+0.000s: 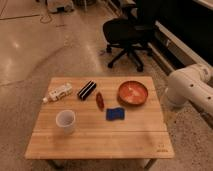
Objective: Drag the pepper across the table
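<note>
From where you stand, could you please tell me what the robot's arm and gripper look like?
The arm is white, made of thick rounded tube segments with a bulging joint; no cables show, only small dark dots. The gripper is tucked under the arm's end, hard to make out, so its look cannot be told.

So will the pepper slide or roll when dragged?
Probably light: the pepper is small and slender. Its rounded, tapered shape may roll or pivot rather than slide straight on the table. The blue sponge lies close, so a skewed drag could nudge it. The gripper shows only faintly, below the white arm's end at right.
</note>
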